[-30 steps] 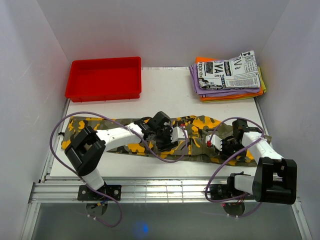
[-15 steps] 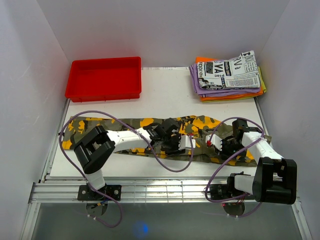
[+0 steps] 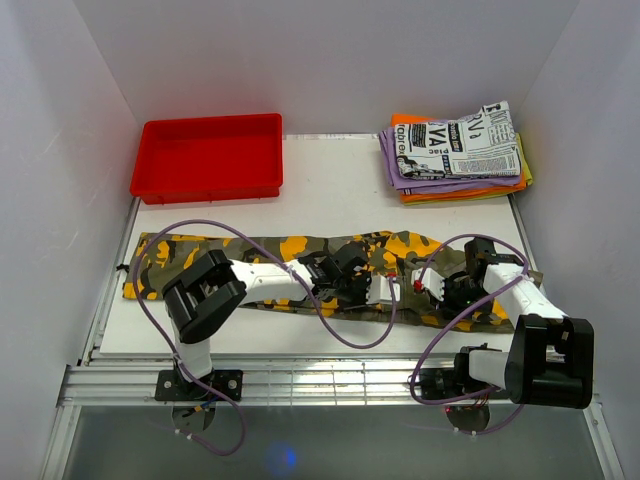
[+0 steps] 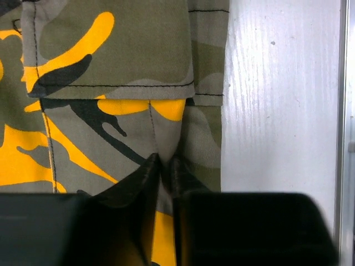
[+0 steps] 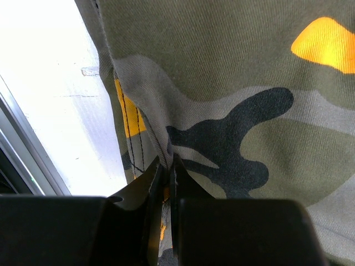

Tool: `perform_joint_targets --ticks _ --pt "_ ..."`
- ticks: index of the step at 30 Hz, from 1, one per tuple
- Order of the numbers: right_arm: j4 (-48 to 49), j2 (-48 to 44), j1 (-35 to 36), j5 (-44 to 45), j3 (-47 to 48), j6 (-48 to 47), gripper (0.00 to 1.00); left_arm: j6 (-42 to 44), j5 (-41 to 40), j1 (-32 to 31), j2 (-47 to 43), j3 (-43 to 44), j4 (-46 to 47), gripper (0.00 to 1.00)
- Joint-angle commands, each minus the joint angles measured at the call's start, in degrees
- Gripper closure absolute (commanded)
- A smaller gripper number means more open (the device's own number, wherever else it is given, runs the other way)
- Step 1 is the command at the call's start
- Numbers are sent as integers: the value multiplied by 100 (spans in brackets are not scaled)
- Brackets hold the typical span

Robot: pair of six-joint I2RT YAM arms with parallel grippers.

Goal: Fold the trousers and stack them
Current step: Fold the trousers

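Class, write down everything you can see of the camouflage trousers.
The trousers are soft woven cloth, olive with black and yellow-orange patches and dark stitched seams. They lie folded lengthwise, stretched sideways across the table's near half. The left gripper and right gripper each pinch a fold of them.

White tabletop (image 3: 330,190) — plain white walls (image 3: 330,50), alu rail (image 3: 330,385) in front

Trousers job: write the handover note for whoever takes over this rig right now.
Left gripper: shut on a pinch of the trousers, close to their edge.
Right gripper: shut on the trousers too.
Trousers: spread lengthwise across the near part of the table, one leg folded over the other.
Done: both grips taken.
Left: fold, then stack, likely on the folded garments far right.
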Motion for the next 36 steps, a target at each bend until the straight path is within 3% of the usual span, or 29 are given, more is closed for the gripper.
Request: perform_joint_targets --ticks 1,6,16,22,29,36 --pt "408 168 73 -306 -106 -33 92 -57 -74 -50 -149 78 200 78" --pt "443 194 81 -288 -97 -16 92 -83 -30 -50 -510 112 -26 100" --pt "496 273 81 -314 -89 90 92 -487 646 -50 -950 438 -907 100" --pt "443 308 81 -288 -9 107 92 -347 1182 160 -573 254 -1039 100" --pt "303 308 81 -244 122 64 92 14 928 249 103 -89 -1180 100" --pt "-259 71 81 -156 526 -165 92 -408 1024 538 667 25 -1250 100"
